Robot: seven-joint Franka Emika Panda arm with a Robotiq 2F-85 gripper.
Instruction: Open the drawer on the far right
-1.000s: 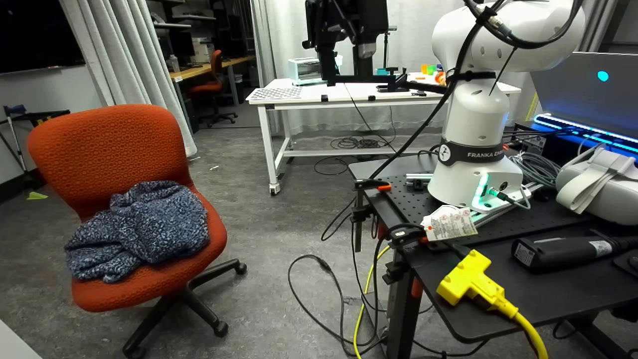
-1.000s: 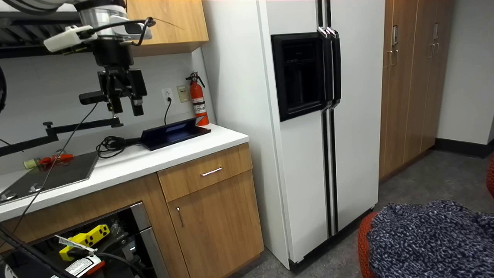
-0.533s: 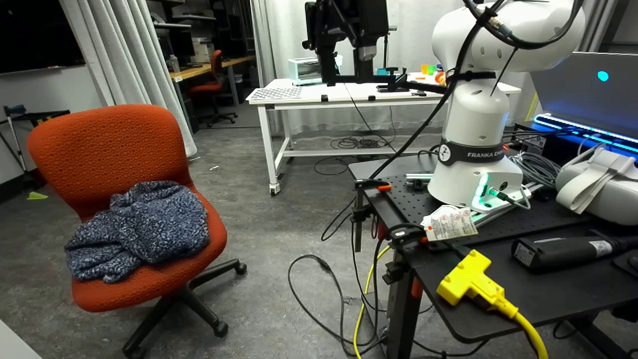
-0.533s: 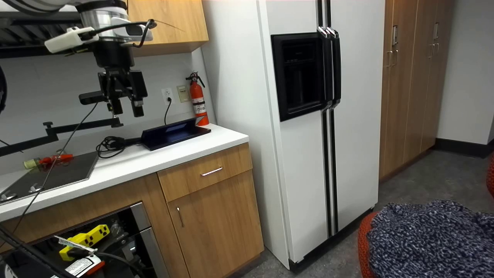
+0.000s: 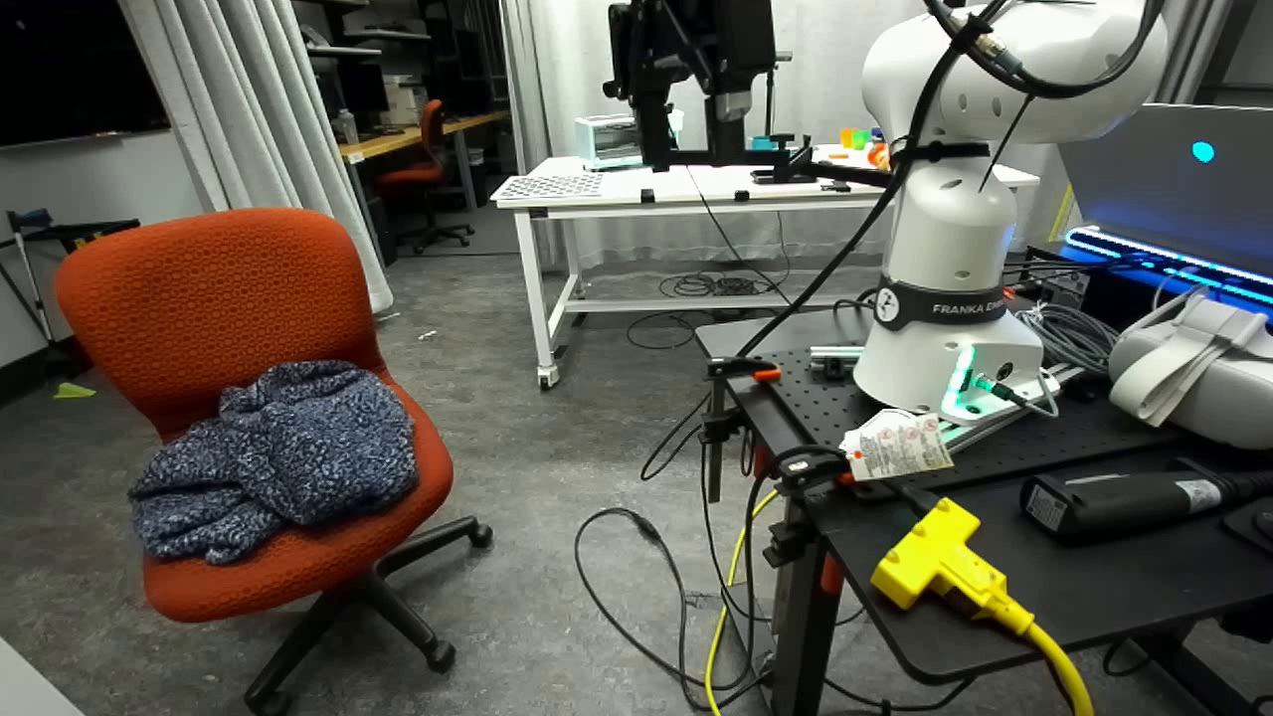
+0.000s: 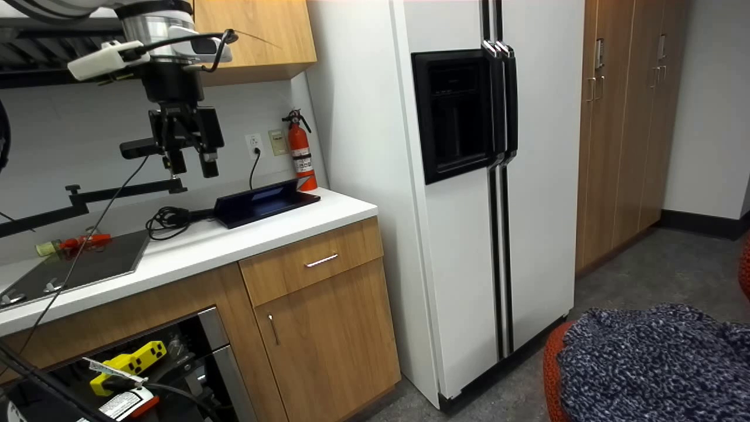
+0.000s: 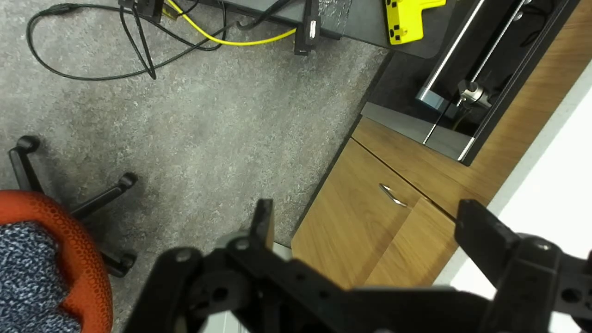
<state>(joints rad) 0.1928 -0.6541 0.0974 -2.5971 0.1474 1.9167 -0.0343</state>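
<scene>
Claw spread wide, pointing down in midair, wooden drawer closed just beneath the white worktop, above a cupboard door, beside the tall white fridge, orange chair holding a speckled cloth

Blown out white at right in the wrist view; blurred on the near, black two-fingered end effector.

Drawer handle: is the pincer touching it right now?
Apart. In an exterior view, the open pincer hangs well higher than the drawer handle, with white countertop plainly showing between the two.
</scene>
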